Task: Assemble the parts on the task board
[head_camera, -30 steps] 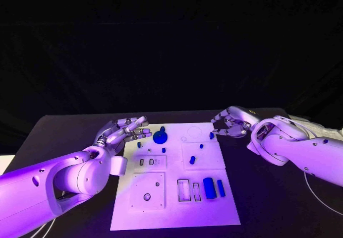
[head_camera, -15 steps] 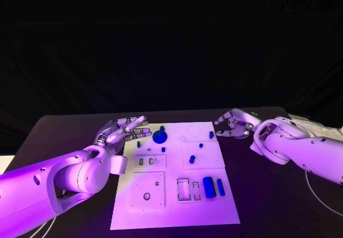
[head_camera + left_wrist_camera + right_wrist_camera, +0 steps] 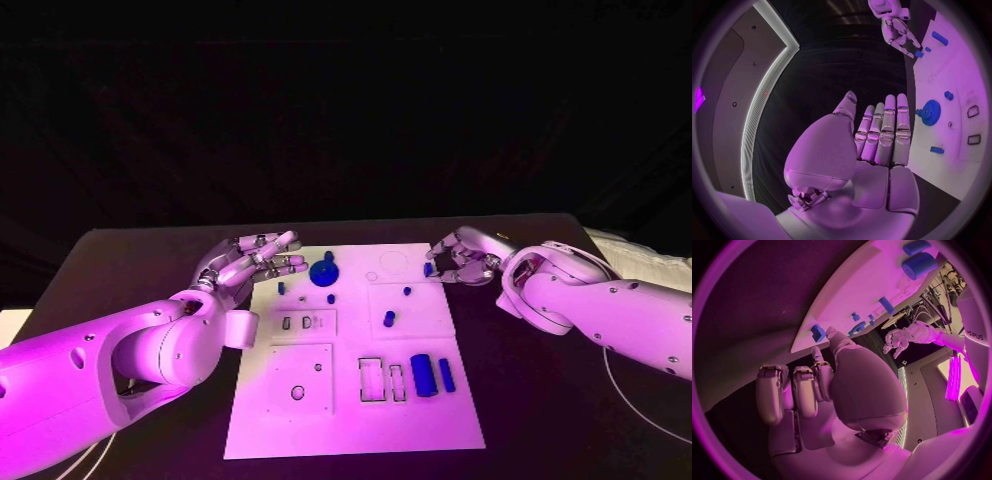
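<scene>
**Both hands at the far end of the board**

The task board (image 3: 353, 400) lies in the lower middle of the head view, a white plate on the black table (image 3: 116, 270). The left hand (image 3: 248, 262) hovers at the board's upper left edge, fingers straight and side by side, holding nothing — the blue gear (image 3: 323, 274) sits just to its right on the board. The right hand (image 3: 459, 262) is at the board's upper right edge, its fingers curled in beside a small blue part (image 3: 428, 270) near the rim; whether they touch or pinch it cannot be told. Further blue parts lie lower on the board — a thick cylinder (image 3: 423, 374) with a thinner peg (image 3: 446, 375) to its right, and a short peg (image 3: 388, 320) in the middle. No writing on the board can be read.
</scene>
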